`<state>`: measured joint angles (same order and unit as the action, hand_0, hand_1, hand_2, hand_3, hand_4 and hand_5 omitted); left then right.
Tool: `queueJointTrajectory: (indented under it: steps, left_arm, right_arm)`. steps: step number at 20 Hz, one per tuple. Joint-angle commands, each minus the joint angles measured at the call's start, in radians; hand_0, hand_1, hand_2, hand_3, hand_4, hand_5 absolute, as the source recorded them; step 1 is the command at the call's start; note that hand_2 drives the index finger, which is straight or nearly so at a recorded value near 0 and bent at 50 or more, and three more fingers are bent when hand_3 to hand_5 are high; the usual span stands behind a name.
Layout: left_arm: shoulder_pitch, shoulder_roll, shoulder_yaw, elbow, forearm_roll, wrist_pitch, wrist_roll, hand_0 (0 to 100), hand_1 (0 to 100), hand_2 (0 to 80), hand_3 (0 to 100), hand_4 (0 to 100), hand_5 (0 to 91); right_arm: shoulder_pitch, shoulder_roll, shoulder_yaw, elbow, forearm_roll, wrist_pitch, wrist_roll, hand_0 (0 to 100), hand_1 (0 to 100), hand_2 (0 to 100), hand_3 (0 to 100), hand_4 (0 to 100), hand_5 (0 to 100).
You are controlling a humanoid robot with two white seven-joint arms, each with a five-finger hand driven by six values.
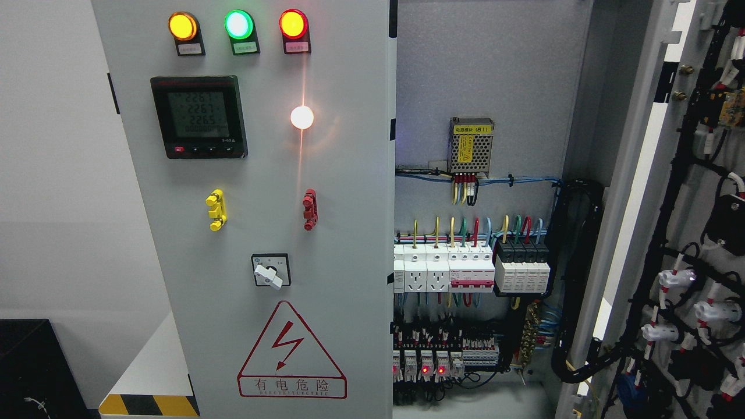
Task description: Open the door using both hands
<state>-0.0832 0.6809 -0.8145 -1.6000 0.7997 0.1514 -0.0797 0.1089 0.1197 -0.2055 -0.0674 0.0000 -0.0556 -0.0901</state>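
Two cabinet doors filled your head view, and neither robot hand was in it, so you could not tell how the fingers stood. Around the left door (244,233) you had a pale wall behind and, at the lower left, a black box (29,366) beside a ledge with a yellow-and-black striped edge (148,404). That left door stood closed across the picture's middle, carrying three lit lamps (238,24) in amber, green and red, a digital meter (199,116), a yellow handle (216,209), a red handle (309,209), a white rotary switch (269,272) and a red lightning warning triangle (291,349). The right door (692,233) was swung wide open at the picture's right, its inner face strung with black cable bundles. Between them the cabinet interior lay exposed: a perforated power supply (471,146) up high and rows of breakers (471,267) with coloured wires below it.
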Motion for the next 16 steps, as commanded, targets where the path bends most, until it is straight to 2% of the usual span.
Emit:
queueJointTrajectory:
  steps: [1, 5, 8, 16]
  left_arm:
    - [0.095, -0.144, 0.163, 0.545, -0.020, -0.012, -0.029, 0, 0, 0.0, 0, 0, 0.0]
    - [0.095, -0.230, 0.163, 0.815, -0.022, -0.018, -0.040, 0, 0, 0.0, 0, 0, 0.0]
    - [0.098, -0.273, 0.157, 0.971, -0.020, -0.064, -0.040, 0, 0, 0.0, 0, 0, 0.0]
    - [0.143, -0.394, 0.170, 1.227, -0.019, -0.075, -0.040, 0, 0, 0.0, 0, 0, 0.0]
  right_arm:
    - [-0.001, 0.000, 0.000, 0.000, 0.003, 0.000, 0.000, 19, 0, 0, 0, 0, 0]
    - [0.000, 0.000, 0.000, 0.000, 0.003, 0.000, 0.000, 19, 0, 0, 0, 0, 0]
    - [0.000, 0.000, 0.000, 0.000, 0.003, -0.001, 0.000, 19, 0, 0, 0, 0, 0]
    - [-0.001, 0.000, 0.000, 0.000, 0.003, 0.000, 0.000, 19, 0, 0, 0, 0, 0]
